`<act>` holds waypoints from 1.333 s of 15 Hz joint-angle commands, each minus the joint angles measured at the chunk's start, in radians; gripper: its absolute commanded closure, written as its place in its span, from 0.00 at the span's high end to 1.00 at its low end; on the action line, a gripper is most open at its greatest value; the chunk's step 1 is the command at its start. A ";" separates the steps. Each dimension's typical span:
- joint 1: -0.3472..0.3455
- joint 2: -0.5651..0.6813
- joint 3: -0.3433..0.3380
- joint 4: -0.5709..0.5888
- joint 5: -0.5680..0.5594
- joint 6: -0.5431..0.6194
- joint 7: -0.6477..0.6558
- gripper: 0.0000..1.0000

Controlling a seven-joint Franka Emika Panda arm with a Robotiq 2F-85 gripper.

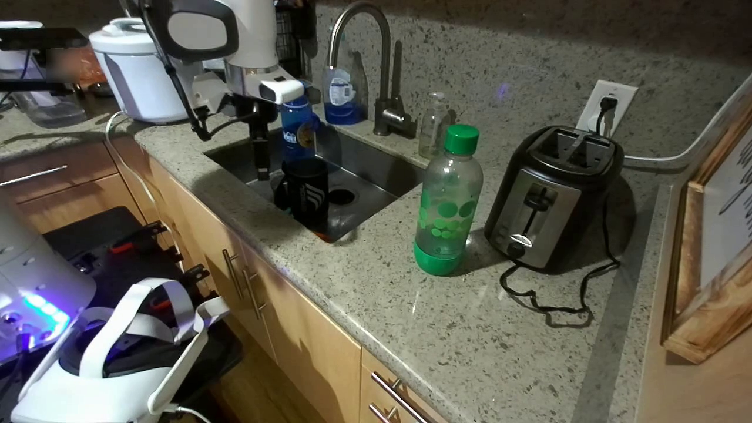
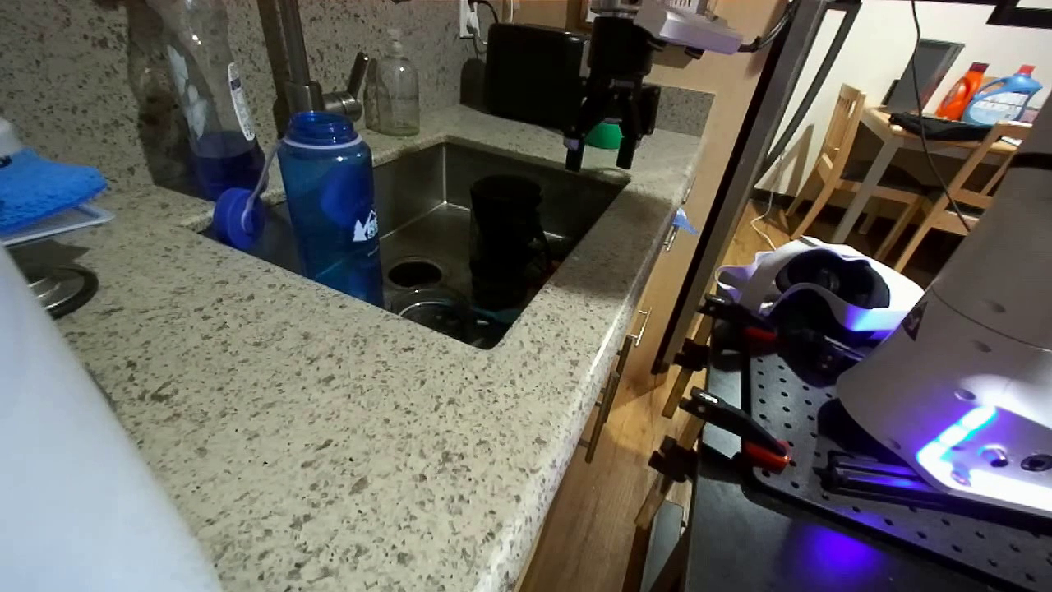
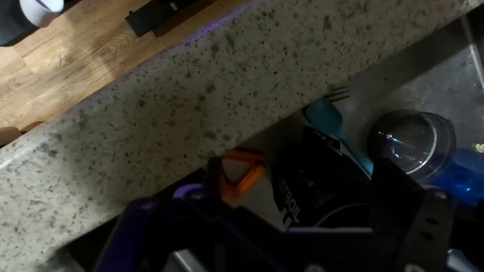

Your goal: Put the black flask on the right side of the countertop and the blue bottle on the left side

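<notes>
The black flask [image 1: 309, 191] stands in the steel sink; it shows in both exterior views [image 2: 503, 238] and, with light lettering, in the wrist view [image 3: 302, 185]. The blue bottle [image 1: 298, 132] stands uncovered at the sink's other end, its cap hanging beside it [image 2: 329, 205]. A blue patch at the wrist view's right edge is probably this bottle. The speckled countertop [image 1: 376, 294] surrounds the sink. My gripper [image 2: 600, 156] is open and empty, above the sink's front edge, higher than the flask. In the wrist view the flask lies between and beyond the spread fingers [image 3: 300, 170].
A green bottle [image 1: 449, 200] and a toaster [image 1: 552, 200] stand beside the sink. The faucet [image 1: 385, 70], a soap container [image 1: 343, 97] and a clear glass bottle [image 1: 433, 126] line the back. The sink also holds a clear container [image 3: 412, 139], teal spoon [image 3: 325, 115] and orange item [image 3: 245, 181].
</notes>
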 commanded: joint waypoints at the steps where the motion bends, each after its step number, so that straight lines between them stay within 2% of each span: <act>1: -0.006 0.073 -0.029 0.063 0.004 0.024 0.017 1.00; 6: -0.007 0.140 -0.050 0.142 -0.010 0.043 0.040 1.00; 15: 0.036 0.271 -0.037 0.256 -0.164 0.087 0.227 1.00; 20: 0.073 0.357 -0.042 0.304 -0.163 0.081 0.249 1.00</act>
